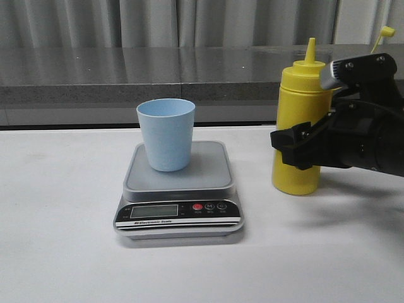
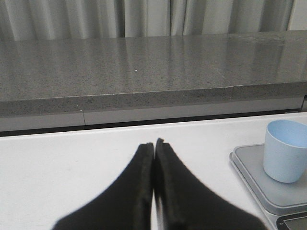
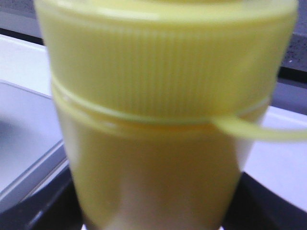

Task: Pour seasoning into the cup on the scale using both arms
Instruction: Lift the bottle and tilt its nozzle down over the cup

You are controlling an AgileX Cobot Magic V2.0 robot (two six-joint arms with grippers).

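Note:
The yellow seasoning bottle (image 1: 298, 120) stands upright on the white table, right of the scale, and fills the right wrist view (image 3: 158, 120). Its small cap (image 1: 387, 31) hangs off to the side on a thin tether (image 3: 261, 132). My right gripper (image 1: 297, 148) has a finger against each side of the bottle's body. The light blue cup (image 1: 166, 134) stands upright and looks empty on the grey platform of the scale (image 1: 202, 177). My left gripper (image 2: 154, 143) is shut and empty over the table, left of the scale (image 2: 249, 172) and the cup (image 2: 285, 151); it is out of the front view.
A grey stone counter (image 1: 126, 69) runs along the back behind the white table (image 1: 57, 240), with curtains above it. The scale's black front panel (image 1: 180, 211) with LCD display and red button faces the front.

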